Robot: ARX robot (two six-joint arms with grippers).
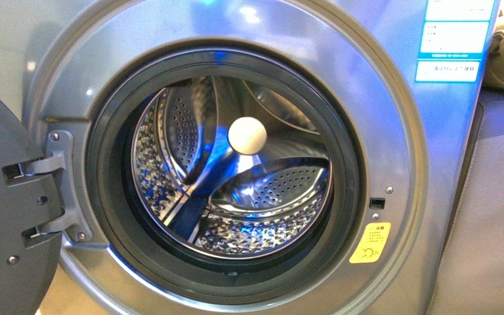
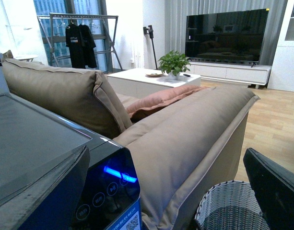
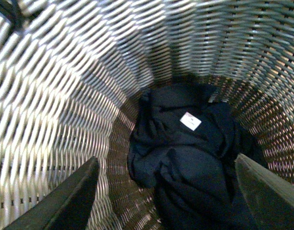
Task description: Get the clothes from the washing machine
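Right gripper point(image 3: 166, 191) jaws spread, empty, directly above crumpled dark navy fabric garment point(image 3: 190, 158) in woven grey-white basket point(image 3: 65, 96); left gripper's state can't be told.

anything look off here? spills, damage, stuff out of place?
Nothing stands out. The washing machine door hangs open and its drum looks empty. The clothes lie crumpled at the bottom of the woven basket, under the open right tool.
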